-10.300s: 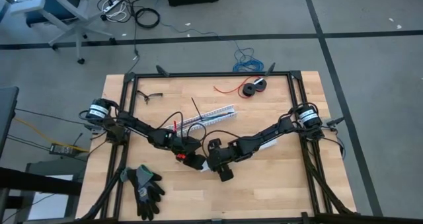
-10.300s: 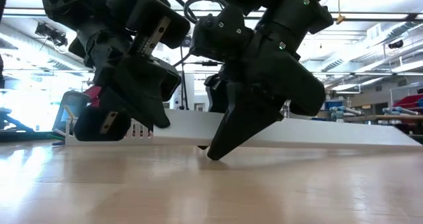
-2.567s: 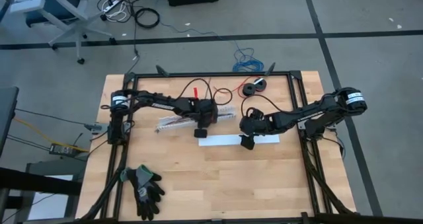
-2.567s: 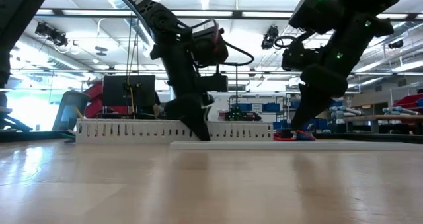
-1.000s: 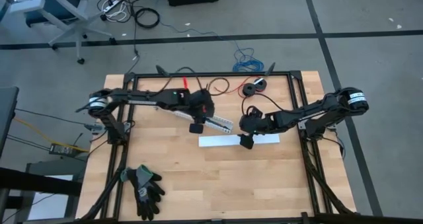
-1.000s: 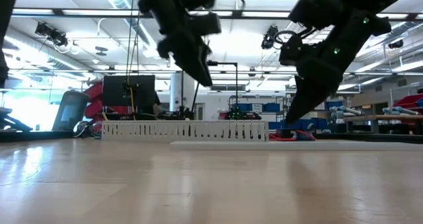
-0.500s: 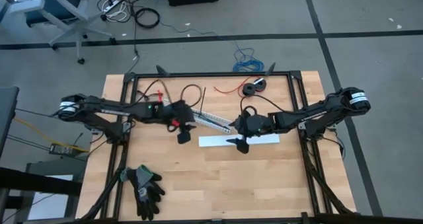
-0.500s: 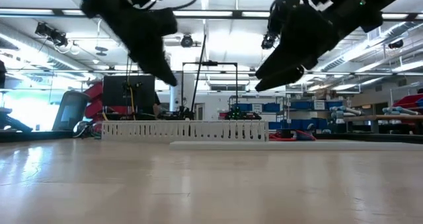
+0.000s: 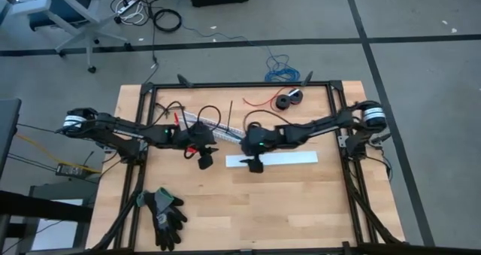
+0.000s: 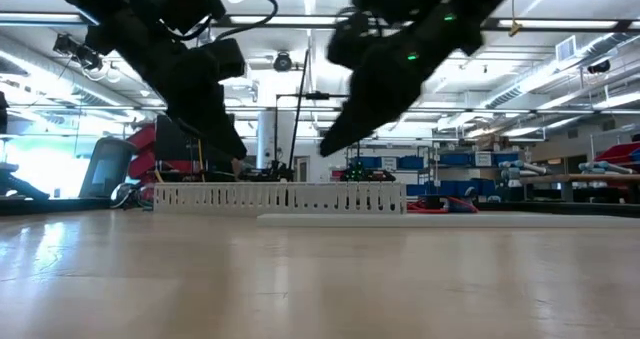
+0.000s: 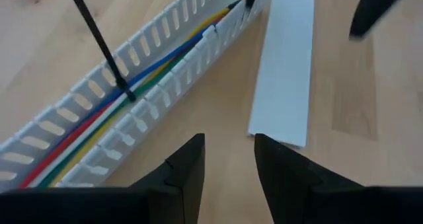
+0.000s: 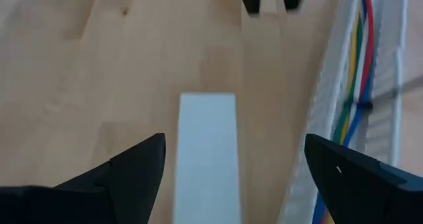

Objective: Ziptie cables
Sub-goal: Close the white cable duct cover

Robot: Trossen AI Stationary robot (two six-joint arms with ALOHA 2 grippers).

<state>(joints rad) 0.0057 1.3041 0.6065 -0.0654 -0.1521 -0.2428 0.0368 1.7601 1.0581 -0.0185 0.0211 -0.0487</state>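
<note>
The cables (image 11: 152, 75), yellow, blue, green and red, lie inside a white slotted duct (image 9: 214, 125) toward the table's far side. A black ziptie (image 11: 99, 39) loops around them and its tail stands up (image 9: 229, 112). My left gripper (image 9: 204, 163) hangs open just off the duct's near side, with nothing between its fingers (image 11: 228, 164). My right gripper (image 9: 255, 167) hovers wide open over the left end of a flat white cover strip (image 12: 206, 151), clear of it. In the low view both grippers (image 10: 235, 149) (image 10: 330, 144) are above the tabletop.
The white cover strip (image 9: 274, 159) lies on the table in front of the duct. A red wire with a black spool (image 9: 285, 99) sits at the far edge, and dark gloves (image 9: 165, 210) lie near the front left corner. A black frame (image 9: 240, 84) rims the table.
My left gripper has come up and toward the table's far side, rolling as it went. My right gripper has risen and moved toward the table's far side, also rolling. The duct and the strip have moved.
</note>
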